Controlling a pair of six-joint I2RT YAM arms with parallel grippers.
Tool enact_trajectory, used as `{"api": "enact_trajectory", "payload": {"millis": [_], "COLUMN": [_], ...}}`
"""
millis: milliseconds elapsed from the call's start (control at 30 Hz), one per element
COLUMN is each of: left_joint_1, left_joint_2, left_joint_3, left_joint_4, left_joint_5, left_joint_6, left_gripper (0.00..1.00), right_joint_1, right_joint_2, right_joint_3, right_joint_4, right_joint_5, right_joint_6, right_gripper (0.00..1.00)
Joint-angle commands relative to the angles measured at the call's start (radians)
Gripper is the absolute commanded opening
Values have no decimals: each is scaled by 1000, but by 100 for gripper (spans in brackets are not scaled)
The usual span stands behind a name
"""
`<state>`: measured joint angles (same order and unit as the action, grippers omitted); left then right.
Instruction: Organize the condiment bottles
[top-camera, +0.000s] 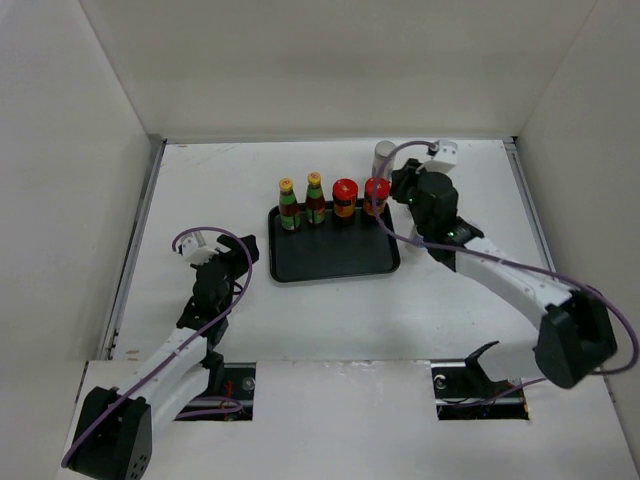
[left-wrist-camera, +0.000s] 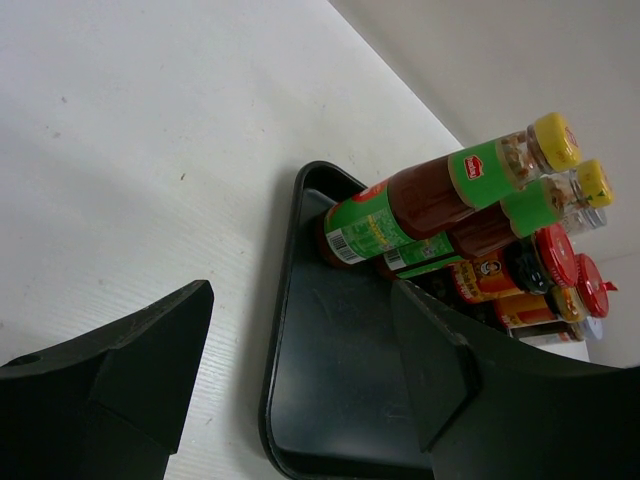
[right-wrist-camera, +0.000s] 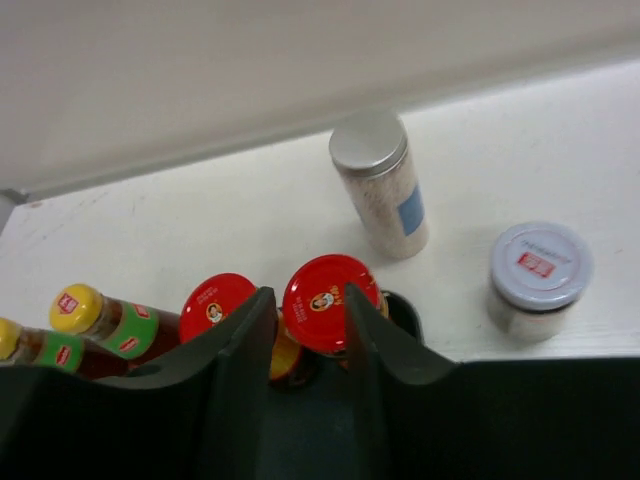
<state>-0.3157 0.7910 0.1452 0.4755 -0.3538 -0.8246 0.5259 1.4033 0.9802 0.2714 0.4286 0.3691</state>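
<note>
Standing in the far right corner of the black tray (top-camera: 330, 262), toward the table's (top-camera: 200, 190) far edge, the red-lidded jar (right-wrist-camera: 323, 303) sits below the right gripper's (right-wrist-camera: 306, 293) fingers, which are narrowed but clear of its lid. The lid bears a portrait logo, and no writing on it is legible. Left of it stand a second red-lidded jar (right-wrist-camera: 215, 305) and green-labelled, yellow-capped sauce bottles (left-wrist-camera: 440, 190). The left gripper (left-wrist-camera: 300, 370) gapes wide and empty at the tray's left edge.
</note>
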Motion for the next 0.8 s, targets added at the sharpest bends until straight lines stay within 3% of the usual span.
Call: {"api": "enact_trajectory", "payload": {"millis": [0, 100, 133, 233, 367, 633, 767], "left_joint_1": [-7, -13, -12, -16, -20, -21, -27], "left_joint_2": [-13, -19, -13, -7, 13, 7, 5], "left_joint_3": [10, 7, 7, 11, 11, 11, 11], "left_joint_4": [51, 52, 52, 52, 64, 63, 66], "left_joint_5": [4, -5, -5, 1, -5, 2, 1], "left_joint_6": [13, 15, 15, 13, 15, 19, 21], "left_gripper": [70, 70, 70, 70, 70, 70, 71], "right_joint_1": [10, -13, -26, -56, -91, -100, -116], "right_joint_2": [-154, -269, -294, -334, -284, -135, -101], "right_joint_3": [-90, -162, -173, -199, -199, -161, -153], "right_joint_4": [-10, -131, -182, -271, -330, -285, -239], "right_joint_5": [62, 133, 148, 174, 156, 52, 53], "right_joint_6": [16, 39, 48, 62, 57, 33, 22], "right_gripper": [32, 36, 43, 78, 94, 97, 85]}}
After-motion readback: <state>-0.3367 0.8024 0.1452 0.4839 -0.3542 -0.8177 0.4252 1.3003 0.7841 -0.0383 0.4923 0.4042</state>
